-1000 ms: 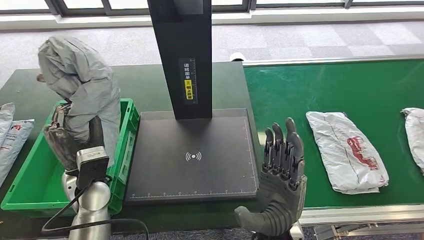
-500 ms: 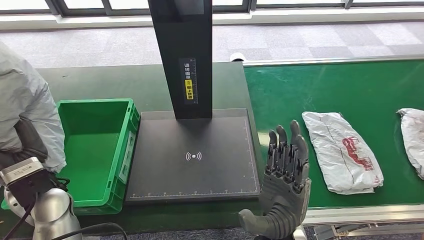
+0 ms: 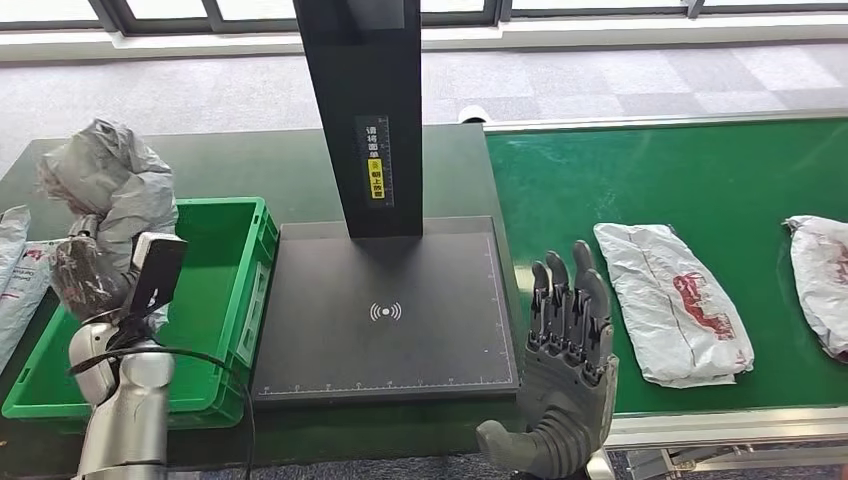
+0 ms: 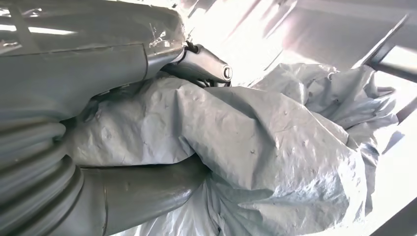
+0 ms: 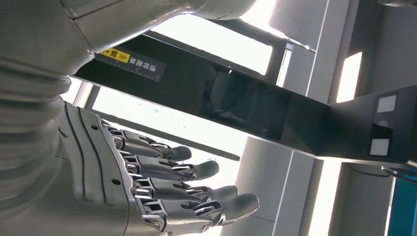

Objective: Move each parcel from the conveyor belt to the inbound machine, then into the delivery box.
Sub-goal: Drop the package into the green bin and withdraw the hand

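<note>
Grey crumpled plastic parcel (image 3: pixel 110 185) is sitting clamped in the left hand (image 3: pixel 90 275), raised over the green plastic crate's (image 3: pixel 225 300) left edge. Right hand (image 3: pixel 568 345) is hovering upright, fingers straight, holding nothing, beside the black scanner plate (image 3: pixel 385 345). Yellow label (image 3: pixel 377 188) on the post is readable.

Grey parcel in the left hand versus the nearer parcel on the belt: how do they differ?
The grey parcel is crumpled and held up by the left hand beside the green crate; the belt parcel lies flat, untouched. The grey one looks plain; the belt one carries red print. Both are soft plastic bags.
</note>
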Motion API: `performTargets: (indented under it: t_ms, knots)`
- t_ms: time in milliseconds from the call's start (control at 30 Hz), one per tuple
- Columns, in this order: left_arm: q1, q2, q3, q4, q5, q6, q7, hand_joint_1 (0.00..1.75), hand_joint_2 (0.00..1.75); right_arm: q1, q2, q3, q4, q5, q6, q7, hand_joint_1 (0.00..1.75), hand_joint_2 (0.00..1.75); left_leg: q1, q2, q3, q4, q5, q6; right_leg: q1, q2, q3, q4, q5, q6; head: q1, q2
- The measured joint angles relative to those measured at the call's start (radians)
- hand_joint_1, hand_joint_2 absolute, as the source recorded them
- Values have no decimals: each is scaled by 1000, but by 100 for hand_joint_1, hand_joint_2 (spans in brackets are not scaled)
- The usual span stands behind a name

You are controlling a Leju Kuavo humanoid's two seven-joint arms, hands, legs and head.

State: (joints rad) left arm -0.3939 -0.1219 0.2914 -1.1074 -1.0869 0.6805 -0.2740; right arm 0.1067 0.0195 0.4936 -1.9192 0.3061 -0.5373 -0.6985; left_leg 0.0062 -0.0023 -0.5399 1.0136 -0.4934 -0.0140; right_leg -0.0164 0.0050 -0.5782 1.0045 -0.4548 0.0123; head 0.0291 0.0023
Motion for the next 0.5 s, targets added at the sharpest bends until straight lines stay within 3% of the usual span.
performTargets:
  t_ms: [200, 433, 500]
  knots:
    - [-118, 71, 0, 327, -22, -15, 44, 175, 175, -3, -11, 0, 0, -13, -1, 0, 0, 175, 0, 0, -1, 0, 0, 0, 0, 0, 0, 0, 0, 0, 0, 0]
    - [-180, 99, 0, 477, -23, -27, 57, 175, 175, -11, -14, 0, 0, -23, 18, 0, 0, 175, 0, 0, -1, 0, 0, 0, 0, 1, 0, 0, 0, 0, 0, 0]
    - [-188, 102, 0, 498, -22, -29, 58, 95, 175, -14, -14, -1, 0, -25, 22, 0, 0, 175, 0, 1, 0, -1, 0, 0, 0, 1, 0, 0, 0, 0, 0, 0]
